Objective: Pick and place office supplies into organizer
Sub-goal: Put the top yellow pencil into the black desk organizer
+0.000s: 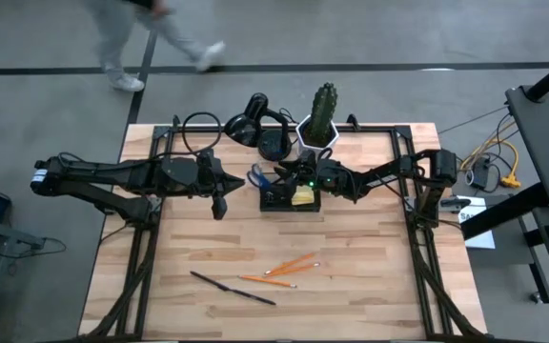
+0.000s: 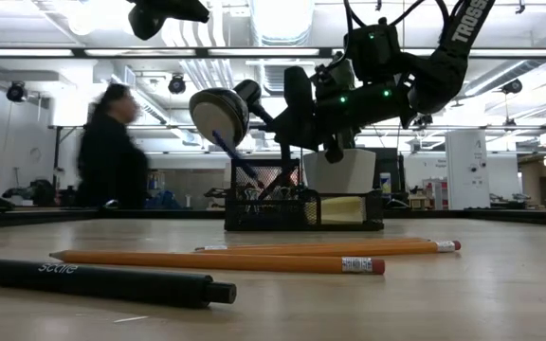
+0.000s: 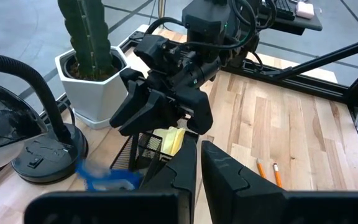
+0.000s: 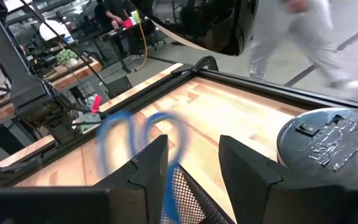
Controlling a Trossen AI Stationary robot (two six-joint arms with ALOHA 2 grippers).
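Over organizer, right gripper parted, scissors btwn.

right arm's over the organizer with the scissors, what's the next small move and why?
Probably lift the right gripper straight up. Its fingers look parted around the blue-handled scissors, which already stand in the black organizer beside the yellow pad. Pencils remain on the table.

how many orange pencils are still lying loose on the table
3 at least: orange pencils fanned together on the bare wood near the front of the table, right of the dark pen. More may hide in the organizer.
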